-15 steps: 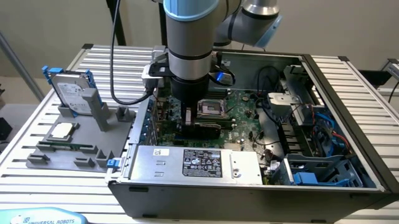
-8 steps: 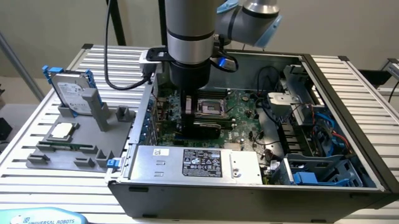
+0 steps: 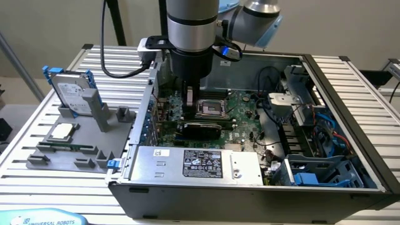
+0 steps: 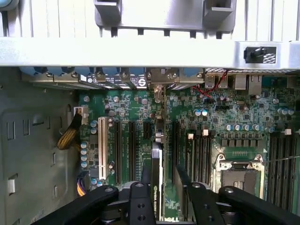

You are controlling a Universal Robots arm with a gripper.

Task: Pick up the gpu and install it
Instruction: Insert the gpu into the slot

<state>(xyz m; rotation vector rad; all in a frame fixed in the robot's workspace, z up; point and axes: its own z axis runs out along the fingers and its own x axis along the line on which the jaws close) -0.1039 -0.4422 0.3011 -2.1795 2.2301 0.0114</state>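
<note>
Standing on edge among the motherboard (image 4: pixel 136 112) slots, the gpu (image 4: pixel 157 180) is between the still open gripper (image 4: pixel 161 194) fingers.

A thin card is seen edge-on: black cooler face, green board, silver bracket end toward the case's (image 3: pixel 350 84) rear wall. In the exterior view it stands low inside the open case, beside the CPU socket (image 3: pixel 209 108).

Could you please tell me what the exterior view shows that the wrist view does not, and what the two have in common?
Exterior alone: the hard drive standing in the grey holder beside the case, the power supply, and the arm reaching into the case. Wrist alone: the white slot and black slots. Both: the motherboard and its CPU socket, the pincer and the gpu.
</note>
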